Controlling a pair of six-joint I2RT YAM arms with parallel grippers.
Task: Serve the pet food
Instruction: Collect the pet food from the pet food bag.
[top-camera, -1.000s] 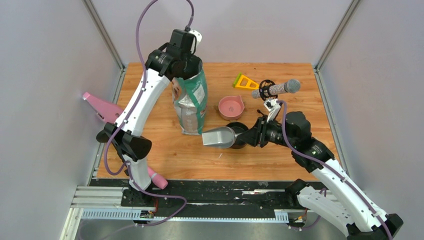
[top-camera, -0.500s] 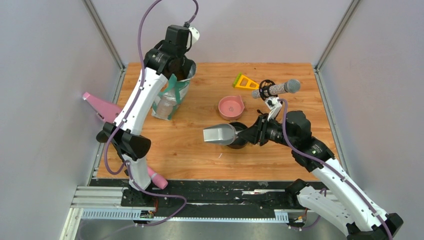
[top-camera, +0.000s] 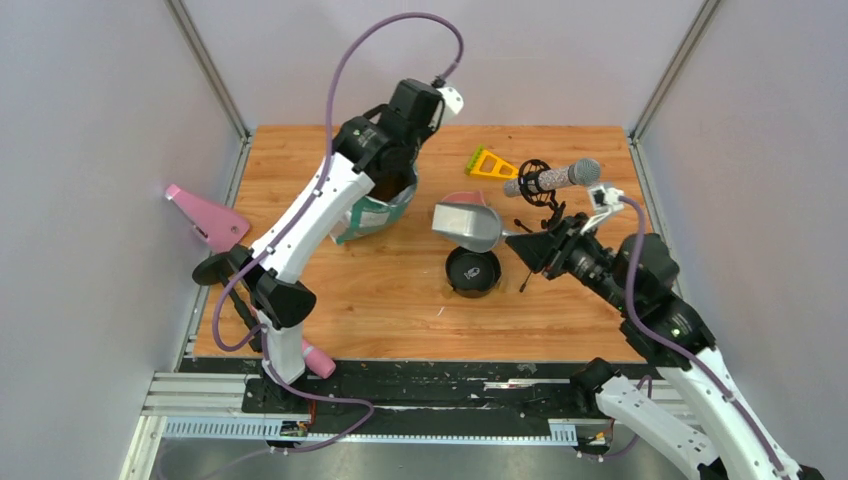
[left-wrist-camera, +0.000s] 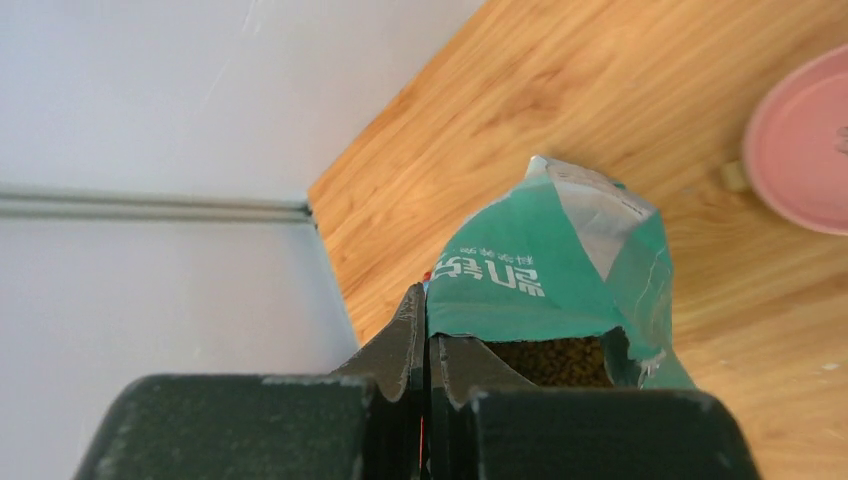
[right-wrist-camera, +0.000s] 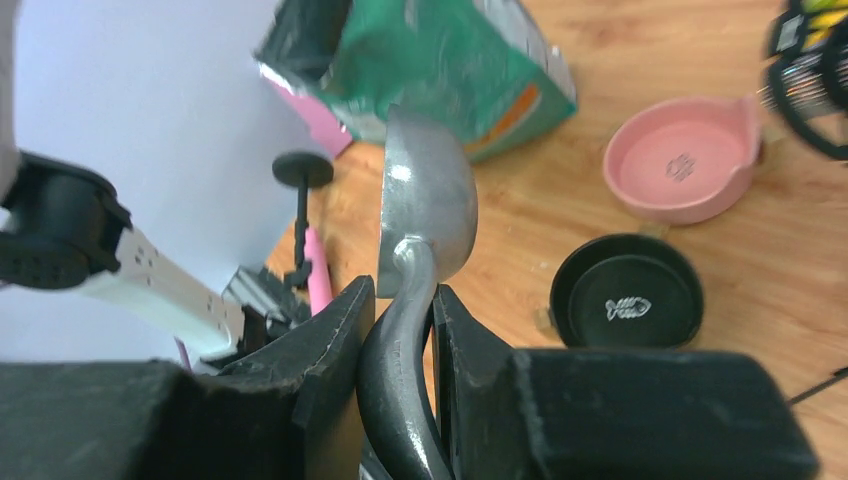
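The teal-green and white bag (top-camera: 372, 214) hangs tilted at the back middle of the table. My left gripper (top-camera: 393, 178) is shut on its top edge. In the left wrist view the gripper (left-wrist-camera: 428, 325) pinches the bag's rim (left-wrist-camera: 560, 265), and brown kibble (left-wrist-camera: 556, 361) shows inside the open mouth. My right gripper (top-camera: 527, 248) is shut on the handle of the grey scoop (top-camera: 466, 222), held in the air over the pink bowl (top-camera: 449, 198). The black bowl (top-camera: 473, 270) sits just in front. In the right wrist view the gripper (right-wrist-camera: 402, 312) holds the empty scoop (right-wrist-camera: 428, 190).
A microphone (top-camera: 553, 178) on a black stand and a yellow triangle (top-camera: 489, 163) sit at the back right. A pink object (top-camera: 205, 216) leans off the left edge. The right wrist view shows the pink bowl (right-wrist-camera: 685, 158) and black bowl (right-wrist-camera: 627, 292), both empty.
My left arm has swung the bag to the right towards the bowls, tilted. My right gripper has lifted the scoop from beside the black bowl back over the pink bowl.
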